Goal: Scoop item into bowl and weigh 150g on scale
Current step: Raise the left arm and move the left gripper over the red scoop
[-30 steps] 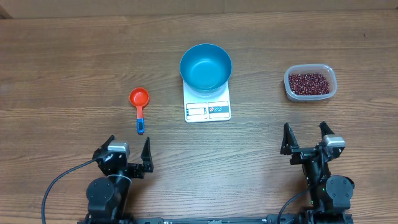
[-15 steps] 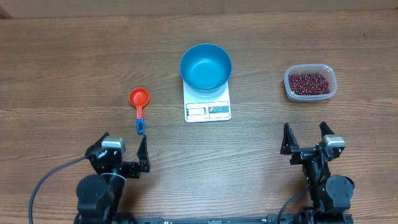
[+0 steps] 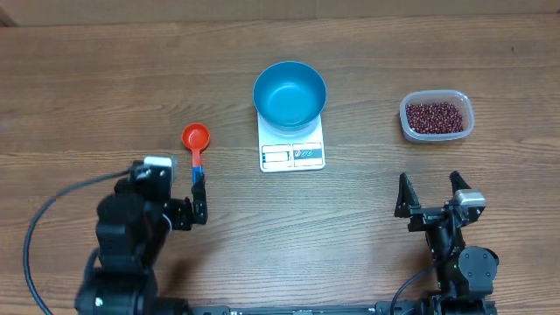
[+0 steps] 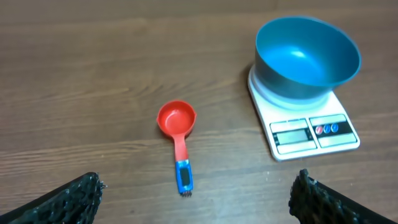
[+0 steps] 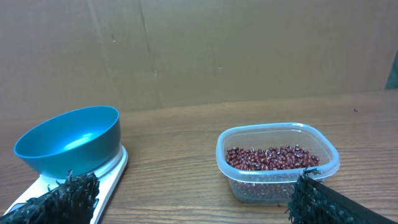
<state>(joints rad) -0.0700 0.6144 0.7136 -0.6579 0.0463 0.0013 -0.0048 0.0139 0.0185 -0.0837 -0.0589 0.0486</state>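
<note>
The blue bowl (image 3: 290, 92) stands empty on the white scale (image 3: 292, 154) at the table's middle back. The item, dark red beans (image 3: 435, 115), fills a clear tub at the right. A red scoop (image 3: 196, 137) with a blue handle lies left of the scale. My left gripper (image 3: 170, 196) hovers open just short of the handle's near end, with nothing between its fingers. In the left wrist view the scoop (image 4: 177, 119) lies ahead of the open left gripper (image 4: 196, 190), and the bowl (image 4: 308, 50) and scale (image 4: 314, 130) are at the right. My right gripper (image 3: 430, 194) rests open near the front edge, below the beans (image 5: 273, 157).
The clear tub (image 5: 277, 163) stands right of the bowl (image 5: 68, 140) and scale (image 5: 113, 169) in the right wrist view. A brown cardboard wall (image 5: 249, 50) closes off the table's far side. Black cables (image 3: 52, 210) loop beside the left arm.
My left arm has risen and moved forward toward the scoop's handle, staying open. The right arm, bowl, scale and beans have not moved.
</note>
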